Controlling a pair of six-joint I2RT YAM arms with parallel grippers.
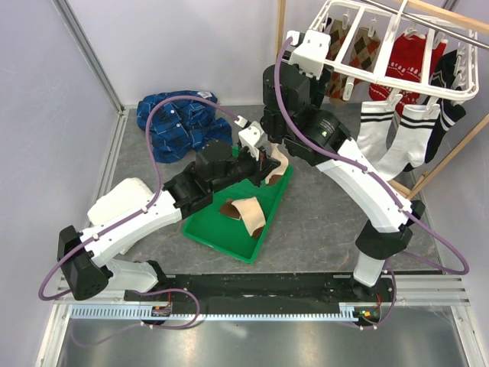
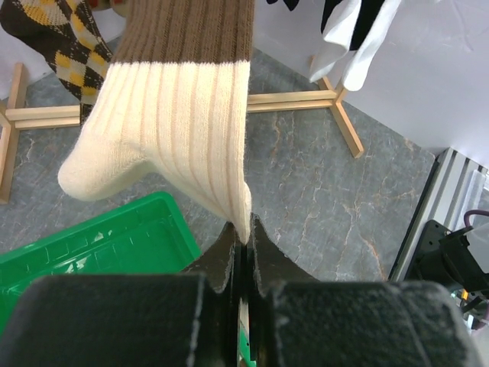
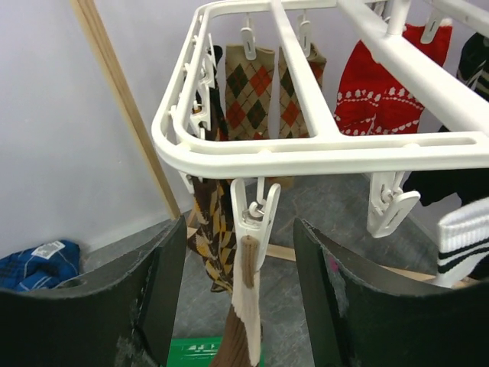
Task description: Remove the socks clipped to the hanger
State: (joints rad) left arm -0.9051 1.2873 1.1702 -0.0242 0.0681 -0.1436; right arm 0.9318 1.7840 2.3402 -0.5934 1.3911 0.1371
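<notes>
left fingers [image 2: 226, 264]: clamped tight on the toe of the tan-and-brown sock [image 2: 183, 115]
right fingers [image 3: 162, 294]: apart, one either side of the clip [image 3: 252, 218] at the hanger [image 3: 306, 153] corner
sock: cuff pinched in that clip, dangling over the green tray [image 1: 218, 233] on the surface
my worry: if I tug down before the clip lets go, the hanger swings or the toe slips out
also: closing off-centre, I'd pinch the sock rather than the clip

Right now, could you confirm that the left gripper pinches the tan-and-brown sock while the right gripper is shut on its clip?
No: the right wrist view shows the right gripper open, not shut on the clip. The left gripper does pinch the tan-and-brown sock.
</notes>
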